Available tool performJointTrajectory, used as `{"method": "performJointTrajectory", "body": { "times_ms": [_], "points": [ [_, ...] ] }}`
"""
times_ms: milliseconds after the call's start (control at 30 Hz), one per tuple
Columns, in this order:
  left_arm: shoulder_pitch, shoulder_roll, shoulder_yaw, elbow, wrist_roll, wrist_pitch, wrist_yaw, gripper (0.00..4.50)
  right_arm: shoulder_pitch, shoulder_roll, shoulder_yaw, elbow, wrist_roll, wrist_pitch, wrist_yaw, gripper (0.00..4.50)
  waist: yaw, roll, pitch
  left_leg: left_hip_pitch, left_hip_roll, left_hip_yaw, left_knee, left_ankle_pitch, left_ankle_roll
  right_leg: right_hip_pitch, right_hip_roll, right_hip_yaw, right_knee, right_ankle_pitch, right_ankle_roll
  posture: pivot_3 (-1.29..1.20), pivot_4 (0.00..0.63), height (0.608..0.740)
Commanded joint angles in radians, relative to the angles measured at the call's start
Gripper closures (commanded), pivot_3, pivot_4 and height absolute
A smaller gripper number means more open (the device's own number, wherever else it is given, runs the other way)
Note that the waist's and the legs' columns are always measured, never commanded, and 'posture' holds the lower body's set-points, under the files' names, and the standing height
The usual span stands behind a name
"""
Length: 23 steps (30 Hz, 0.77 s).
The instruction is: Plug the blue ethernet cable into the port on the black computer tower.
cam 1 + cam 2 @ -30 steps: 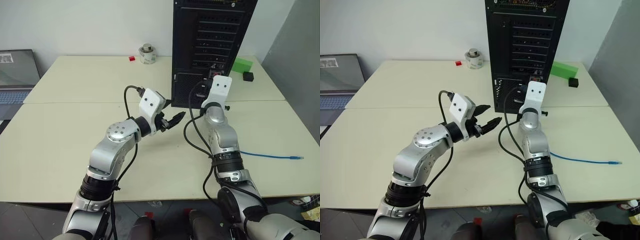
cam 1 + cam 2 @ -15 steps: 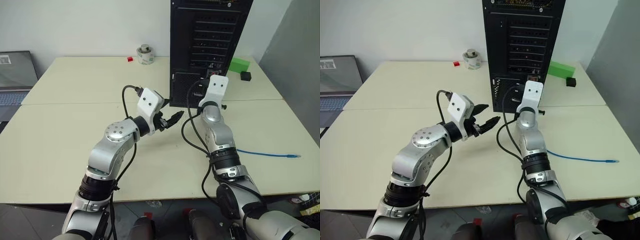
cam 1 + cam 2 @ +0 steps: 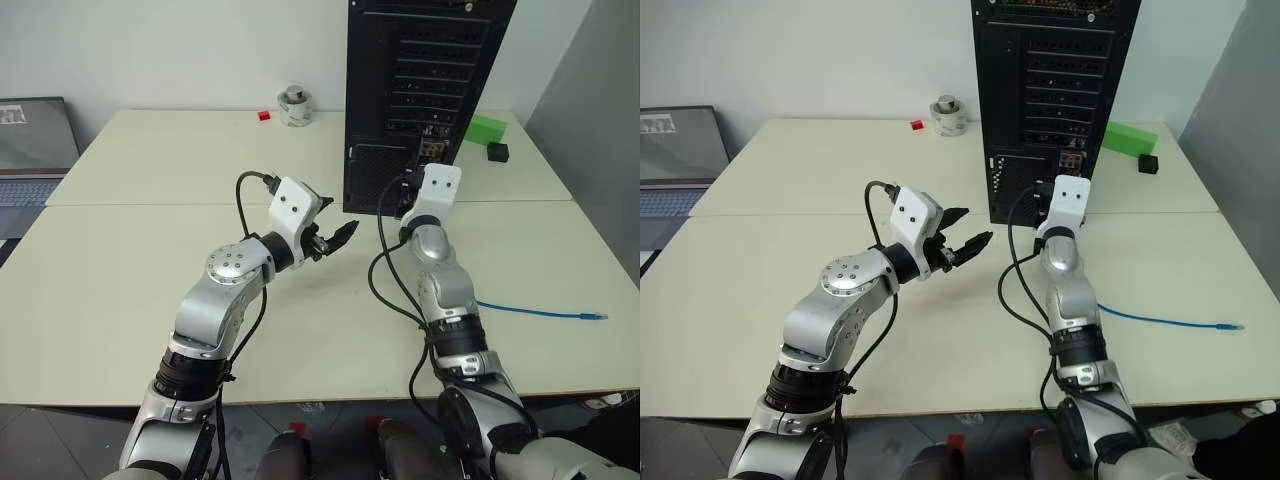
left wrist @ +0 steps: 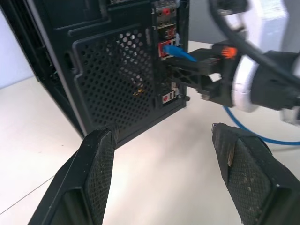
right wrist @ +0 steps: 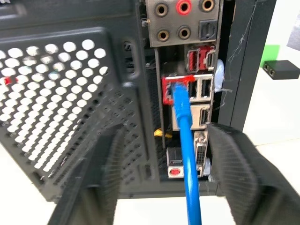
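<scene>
1. You had the black computer tower [image 3: 425,95] standing upright at the far side of a cream table [image 3: 120,290], rear face toward the robot.
2. The blue ethernet cable [image 5: 183,117] had one plug seated in a red-framed port on the tower's rear I/O strip, below the audio jacks & beside the USB ports.
3. From the port the cable ran down betw. the right gripper's fingers [image 5: 239,173], touching neither as far as you could see.
4. The right gripper [image 4: 187,70] sat just in front of the port, its jaws spread wide w/ nothing gripped.
5. The rest of the cable lay on the table to the robot's right, w/ its free clear plug near the table's right edge [image 3: 598,316].
6. The left gripper [image 3: 335,238] hovered above the table, left of the tower's base, pointing toward the tower.
7. Its fingers [image 4: 101,164] stood well apart & empty.
8. A green block [image 3: 484,128] & a small black box [image 3: 496,152] lay right of the tower.
9. A tape roll [image 3: 294,106] & a small red piece [image 3: 264,116] sat at the far edge; a laptop [image 3: 35,150] sat at far left.
</scene>
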Motion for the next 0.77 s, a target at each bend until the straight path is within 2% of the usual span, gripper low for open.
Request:
{"method": "performJointTrajectory", "body": {
  "times_ms": [33,100,333,433,567,767],
  "points": [
    [-0.026,0.009,0.009,0.027,0.030,-0.032,0.005,1.12,0.055,-0.039,0.023,-0.217,0.000,0.070,0.057,0.39,0.000,0.000,0.000,0.000,0.000,0.000,0.000,0.000,0.000,0.000,0.000,0.000,0.000,0.000,0.000,0.00,0.150,0.740],
    [-0.039,0.021,0.004,0.060,0.057,-0.041,0.010,1.12,0.106,-0.087,0.025,-0.334,0.013,0.124,0.111,0.02,0.002,0.000,0.000,-0.001,0.000,0.000,0.000,0.000,0.000,0.000,0.000,0.000,0.000,0.000,0.000,0.00,0.150,0.740],
    [-0.092,0.052,0.032,0.151,0.046,-0.067,-0.053,1.12,0.260,-0.343,-0.029,-0.639,0.231,0.347,0.449,0.02,0.014,0.000,0.000,-0.001,-0.001,-0.001,0.001,0.000,0.000,0.000,0.001,-0.002,-0.001,0.000,0.000,0.00,0.150,0.740],
    [-0.109,0.077,0.040,0.181,0.032,-0.061,-0.098,1.12,0.297,-0.465,-0.088,-0.671,0.306,0.355,0.580,0.02,0.013,0.000,0.000,-0.001,-0.001,-0.001,0.001,0.000,0.000,0.000,0.002,-0.002,-0.001,0.000,0.000,0.00,0.150,0.740],
    [-0.125,0.107,0.041,0.202,0.026,-0.077,-0.152,1.12,0.308,-0.578,-0.163,-0.663,0.376,0.361,0.677,0.02,0.012,-0.001,0.000,-0.001,-0.001,0.000,0.001,0.000,0.000,0.000,0.004,-0.002,-0.001,0.000,0.000,0.00,0.150,0.740],
    [-0.133,0.119,0.042,0.222,0.032,-0.119,-0.198,1.12,0.295,-0.664,-0.186,-0.626,0.421,0.368,0.747,0.02,0.013,-0.001,0.000,-0.001,0.000,0.001,0.001,0.000,0.000,0.001,0.004,-0.002,-0.001,0.000,0.000,0.00,0.150,0.740]
  ]
}}
